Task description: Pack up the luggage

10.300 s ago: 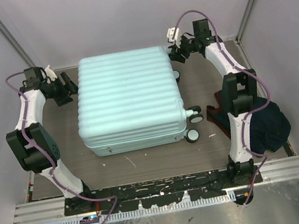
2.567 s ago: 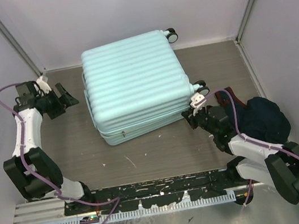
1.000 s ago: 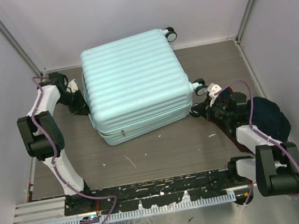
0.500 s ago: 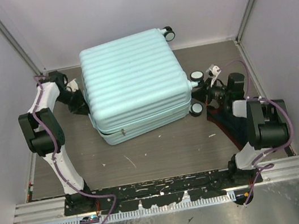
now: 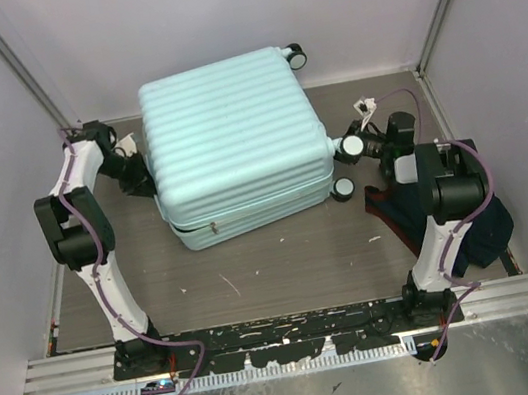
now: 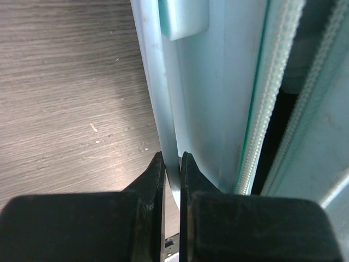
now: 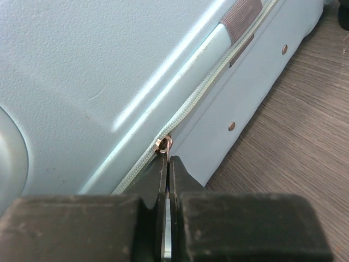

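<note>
Luggage [image 5: 234, 142] is lying flat mid-tabletop [image 5: 256, 270]. Right tool [image 7: 168, 161], swung in from the front corner, is now pinching the zipper pull [image 7: 163, 144] beside the wheels [image 5: 342, 187]. Left tool [image 6: 172, 159] is clamping the luggage's handle. Probably unzipping next.

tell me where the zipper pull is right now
In the right wrist view, the zipper pull sits on the luggage seam, pinched at the tips of the right gripper.
</note>
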`<move>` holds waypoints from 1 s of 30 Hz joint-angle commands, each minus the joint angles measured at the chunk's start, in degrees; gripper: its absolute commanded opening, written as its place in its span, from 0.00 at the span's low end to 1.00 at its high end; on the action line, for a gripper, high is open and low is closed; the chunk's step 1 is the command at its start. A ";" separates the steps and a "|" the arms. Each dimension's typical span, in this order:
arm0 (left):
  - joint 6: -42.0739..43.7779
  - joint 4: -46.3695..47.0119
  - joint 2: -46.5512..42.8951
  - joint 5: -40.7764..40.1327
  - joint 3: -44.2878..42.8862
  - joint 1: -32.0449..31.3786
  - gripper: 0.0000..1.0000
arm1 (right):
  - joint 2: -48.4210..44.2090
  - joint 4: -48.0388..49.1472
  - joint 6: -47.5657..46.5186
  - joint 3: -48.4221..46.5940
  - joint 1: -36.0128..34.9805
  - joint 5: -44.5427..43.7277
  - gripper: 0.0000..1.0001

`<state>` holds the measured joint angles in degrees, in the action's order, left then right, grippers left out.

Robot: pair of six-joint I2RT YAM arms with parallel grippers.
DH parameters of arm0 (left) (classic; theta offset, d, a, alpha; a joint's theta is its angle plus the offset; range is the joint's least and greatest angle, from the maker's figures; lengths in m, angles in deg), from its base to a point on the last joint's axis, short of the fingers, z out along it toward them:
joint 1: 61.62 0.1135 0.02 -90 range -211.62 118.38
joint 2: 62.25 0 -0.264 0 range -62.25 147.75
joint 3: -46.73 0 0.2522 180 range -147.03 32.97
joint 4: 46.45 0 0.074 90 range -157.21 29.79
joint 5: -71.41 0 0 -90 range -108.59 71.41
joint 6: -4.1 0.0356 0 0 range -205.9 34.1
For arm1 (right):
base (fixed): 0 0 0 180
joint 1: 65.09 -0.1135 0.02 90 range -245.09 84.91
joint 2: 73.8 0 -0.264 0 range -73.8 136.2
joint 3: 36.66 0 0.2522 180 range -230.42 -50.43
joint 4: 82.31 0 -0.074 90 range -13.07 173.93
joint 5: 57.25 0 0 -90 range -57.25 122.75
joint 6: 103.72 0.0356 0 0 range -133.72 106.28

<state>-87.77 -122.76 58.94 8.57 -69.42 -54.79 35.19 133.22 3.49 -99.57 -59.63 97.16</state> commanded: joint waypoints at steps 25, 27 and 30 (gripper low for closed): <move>5.10 16.17 0.30 -2.69 -24.52 8.12 0.98 | -39.92 -12.66 -7.37 28.78 -18.97 -14.76 0.01; 5.93 16.20 -1.78 -4.12 -28.50 8.79 0.98 | -39.21 -12.41 -7.63 28.01 -19.14 -14.85 0.01; 7.92 19.07 -8.17 -1.05 -26.22 8.47 0.98 | -38.31 -11.32 -7.73 27.39 -20.05 -15.02 0.01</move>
<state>-80.95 -108.18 62.00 4.68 -94.03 -47.47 -2.93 118.93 -2.43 -69.30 -78.01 79.80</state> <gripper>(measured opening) 0.980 0.059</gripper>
